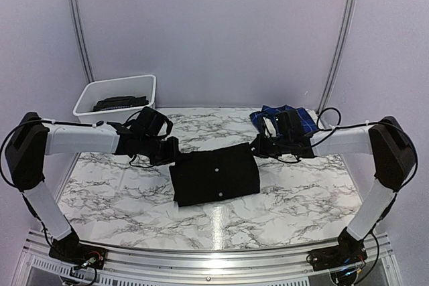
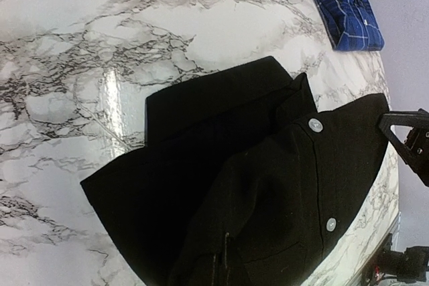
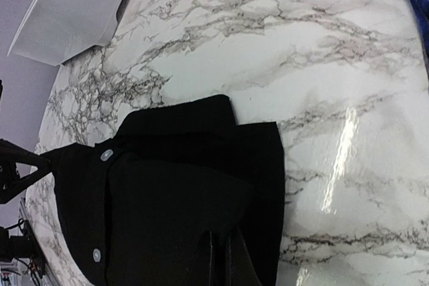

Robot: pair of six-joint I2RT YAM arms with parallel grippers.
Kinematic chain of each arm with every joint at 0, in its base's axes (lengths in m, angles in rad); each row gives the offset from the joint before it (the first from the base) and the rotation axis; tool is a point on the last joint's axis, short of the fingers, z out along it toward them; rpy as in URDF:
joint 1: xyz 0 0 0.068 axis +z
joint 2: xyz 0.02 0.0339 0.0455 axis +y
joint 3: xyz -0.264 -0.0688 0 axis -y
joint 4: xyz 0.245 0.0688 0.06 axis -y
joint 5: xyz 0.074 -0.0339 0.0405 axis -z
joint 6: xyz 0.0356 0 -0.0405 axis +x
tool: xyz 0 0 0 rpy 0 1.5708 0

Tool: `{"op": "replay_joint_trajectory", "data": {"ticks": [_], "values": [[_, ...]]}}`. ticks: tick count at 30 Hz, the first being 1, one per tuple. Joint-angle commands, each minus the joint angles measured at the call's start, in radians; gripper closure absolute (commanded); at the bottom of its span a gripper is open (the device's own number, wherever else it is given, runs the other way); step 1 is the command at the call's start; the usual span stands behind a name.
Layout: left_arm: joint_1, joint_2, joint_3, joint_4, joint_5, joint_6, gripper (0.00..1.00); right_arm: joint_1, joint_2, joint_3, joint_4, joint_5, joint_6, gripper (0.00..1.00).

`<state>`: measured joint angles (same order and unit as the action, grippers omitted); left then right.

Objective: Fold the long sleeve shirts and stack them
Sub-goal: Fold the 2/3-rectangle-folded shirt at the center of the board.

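Near the middle of the table (image 1: 114, 192) lies the black shirt (image 1: 214, 175), folded to a compact rectangle with its button placket up. Your left gripper (image 1: 175, 154) is pinched closed on its far left corner and your right gripper (image 1: 258, 147) is pinched closed on its far right corner. In both wrist views the cloth rises into the closed jaws.

The blue plaid shirt (image 1: 305, 120) sits folded by the far right edge, just behind the right arm. The white bin (image 1: 87, 95) stands at the far left corner.

This looks like the carry to the stack, or a last fold. Raise both corners together and level, so the layers hang evenly and do not slide open. Keep the far edge lightly taut between the grippers without stretching it. Then move toward the blue plaid shirt, square the edges over it, and lower fully before you let go.
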<state>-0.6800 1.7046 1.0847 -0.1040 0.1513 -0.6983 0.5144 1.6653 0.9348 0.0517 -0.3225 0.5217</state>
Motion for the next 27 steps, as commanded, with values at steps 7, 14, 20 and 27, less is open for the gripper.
{"op": "replay_joint_trajectory", "data": {"ticks": [7,14,20,27], "values": [[0.064,0.023,0.039,-0.040,-0.145,0.004,1.00,0.008,0.243,0.236,0.177,0.099,-0.066,1.00],[0.075,0.020,0.080,-0.057,-0.145,0.028,1.00,0.034,0.256,0.312,0.202,0.120,-0.070,1.00],[0.116,0.020,0.090,-0.072,-0.198,0.025,1.00,0.056,0.289,0.404,0.235,0.170,-0.089,1.00],[0.209,0.197,0.133,-0.077,-0.277,0.005,1.00,0.055,0.658,0.837,0.082,0.140,-0.112,1.00]]}}
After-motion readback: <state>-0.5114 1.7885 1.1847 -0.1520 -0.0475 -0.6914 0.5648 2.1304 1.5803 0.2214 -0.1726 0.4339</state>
